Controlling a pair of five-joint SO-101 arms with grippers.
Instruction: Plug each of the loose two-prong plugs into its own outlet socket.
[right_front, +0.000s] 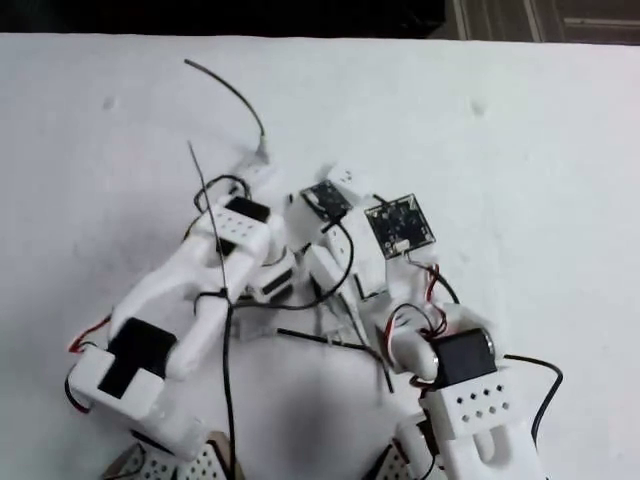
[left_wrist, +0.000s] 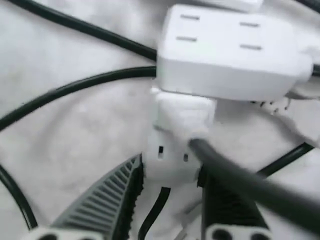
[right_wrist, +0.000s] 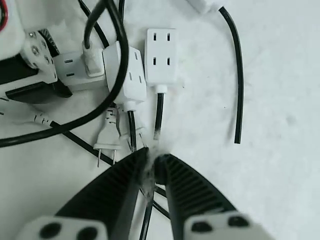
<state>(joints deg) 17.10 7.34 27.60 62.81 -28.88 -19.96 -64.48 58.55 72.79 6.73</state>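
Observation:
My left gripper (left_wrist: 170, 200) is shut on a small white outlet block (left_wrist: 167, 160). A white plug (left_wrist: 182, 115) with a thick black cord sits in that block. Just beyond it lies a second white outlet block (left_wrist: 230, 50) with its slots free. In the right wrist view a flat outlet block (right_wrist: 161, 55) shows empty slots, another block (right_wrist: 131, 75) lies on its side, and a loose two-prong plug (right_wrist: 107, 135) rests on the table. My right gripper (right_wrist: 151, 167) is shut just behind that plug, a thin black cord (right_wrist: 132, 127) running into its tips.
Black cords (right_wrist: 112, 75) loop across the white table (right_front: 520, 130) around the blocks. A separate cord (right_wrist: 237, 75) ends at a white piece (right_wrist: 202, 4) off to one side. Both arms (right_front: 200, 290) crowd the middle; the table's far and right parts have room.

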